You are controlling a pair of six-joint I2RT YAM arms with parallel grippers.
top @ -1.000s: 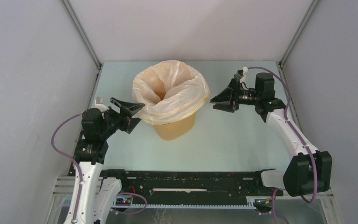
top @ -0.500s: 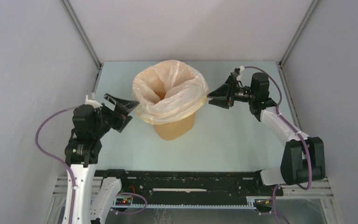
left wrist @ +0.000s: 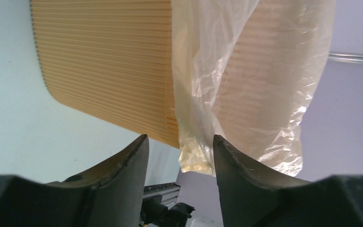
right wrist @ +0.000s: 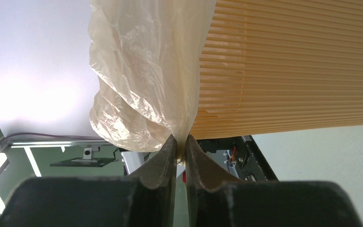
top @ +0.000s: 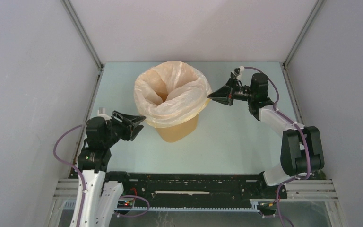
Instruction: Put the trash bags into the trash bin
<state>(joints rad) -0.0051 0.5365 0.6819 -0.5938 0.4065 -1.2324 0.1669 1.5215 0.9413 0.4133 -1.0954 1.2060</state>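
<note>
Pinching the trash bag (top: 185,101) draped over the trash bin (top: 177,131) is the right end effector (right wrist: 180,142); the left end effector (left wrist: 179,140) gapes open.

My arms are white shells joined by chunky black joints: the left arm (top: 90,182) and the right arm (top: 278,120). A thin purple cable (top: 55,149) loops loose beside each, and a small white plug (top: 103,111) caps each wrist. My left gripper (top: 140,126) and right gripper (top: 210,97) are matte black wedges. Up close my fingers (left wrist: 123,172) are dark and smooth, thick at the root, tapering to blunt tips.
</note>
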